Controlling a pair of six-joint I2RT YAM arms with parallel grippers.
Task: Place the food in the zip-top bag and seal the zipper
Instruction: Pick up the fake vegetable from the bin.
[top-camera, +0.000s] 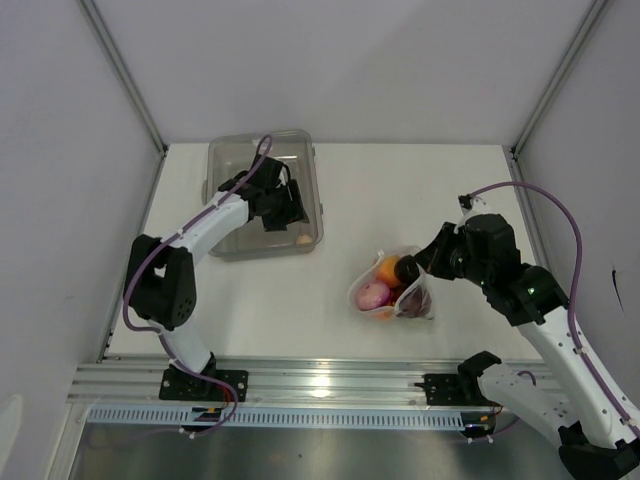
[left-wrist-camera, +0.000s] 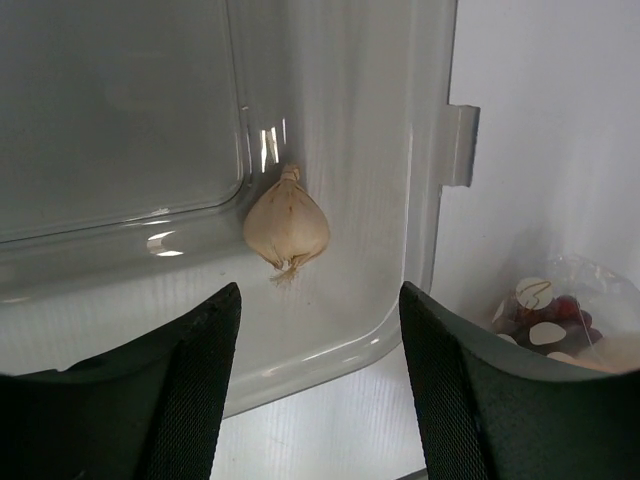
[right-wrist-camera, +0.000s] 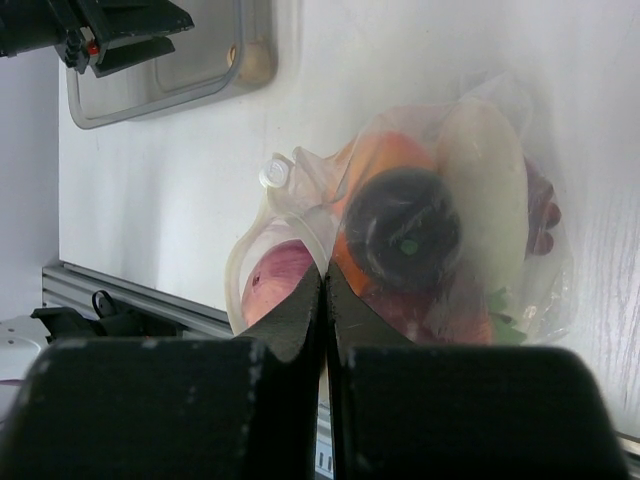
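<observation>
1. Right jaws, nearest the near edge of the white counter (top-camera: 400, 190), toward its right side. They are pressed fully together, and their tips meet on the mouth edge of the clear, crinkly, floppy plastic zip-top bag (right-wrist-camera: 400, 125). The film appears to be pinched between them.
2. The thin clear press-seal zipper strip (right-wrist-camera: 300, 225) curves away from the jaw tips, gaping and not yet sealed. It is judged limp and slippery. It is best taken at one end and pressed flat along its length, with the other end held taut.
3. Food already inside the bag: a round orange fruit (right-wrist-camera: 385, 160), a white oblong piece (right-wrist-camera: 490, 180), a pink bulb (right-wrist-camera: 275, 275) and a dark red grape bunch (right-wrist-camera: 540, 215). The load is judged light but loose, so the bag will sag and may spill if lifted by one corner.
4. Left jaws, above the far-left part of the counter. They stand well apart and hold nothing, poised over the last piece.
5. A pale beige, garlic-shaped bulb (left-wrist-camera: 287, 228) lies alone on the floor of the rigid clear rectangular plastic bin (left-wrist-camera: 425, 150), near its corner closest to the bag. It is judged light, smooth and rounded. It is best gripped across its widest part, since the tapered ends may slip out.
6. The bin sits at the far-left corner of the counter, well apart from the bag.
</observation>
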